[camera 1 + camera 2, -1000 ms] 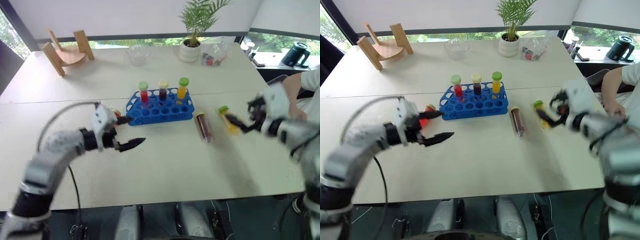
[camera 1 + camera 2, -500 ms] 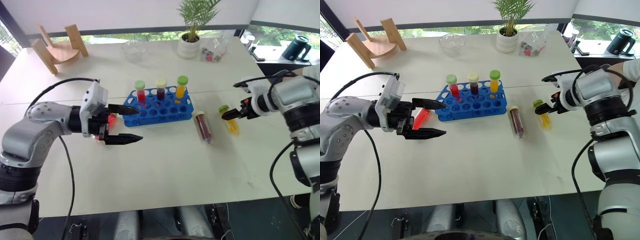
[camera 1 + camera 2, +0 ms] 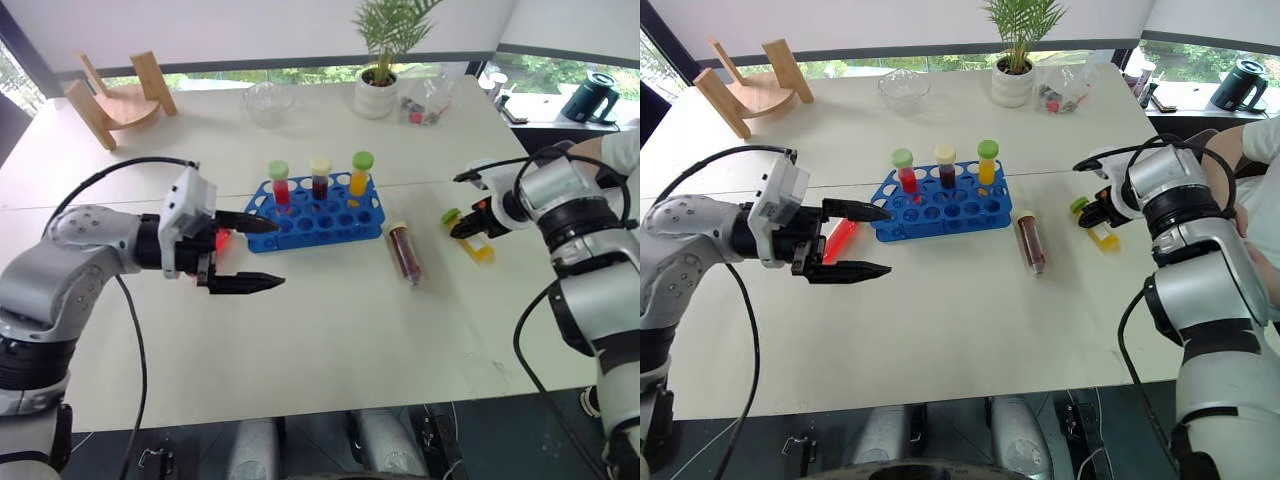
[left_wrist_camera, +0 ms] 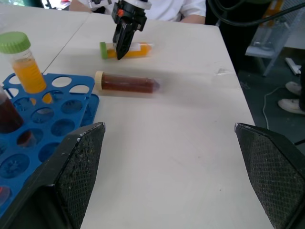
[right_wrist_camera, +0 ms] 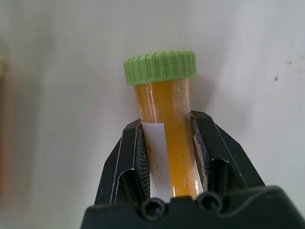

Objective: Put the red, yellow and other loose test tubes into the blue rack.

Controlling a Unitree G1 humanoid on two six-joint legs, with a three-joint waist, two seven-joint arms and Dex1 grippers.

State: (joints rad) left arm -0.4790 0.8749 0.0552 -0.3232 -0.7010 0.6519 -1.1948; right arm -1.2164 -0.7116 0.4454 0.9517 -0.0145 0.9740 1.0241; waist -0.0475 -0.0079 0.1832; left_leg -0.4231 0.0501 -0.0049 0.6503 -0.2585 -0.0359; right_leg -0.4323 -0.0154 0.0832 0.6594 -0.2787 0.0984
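A: Lying flat at the right of the frame, the yellow tube (image 3: 470, 238) has its cap toward the blue rack (image 3: 318, 214), mid-frame left of it.

B: And the right gripper (image 5: 167, 151)?

A: Clamped across its body. The left gripper (image 3: 242, 252) gapes empty near the red tube (image 3: 838, 238).

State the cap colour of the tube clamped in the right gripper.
Light green, a ribbed screw cap on the clear plastic tube of yellow liquid; clearest in the right wrist view.
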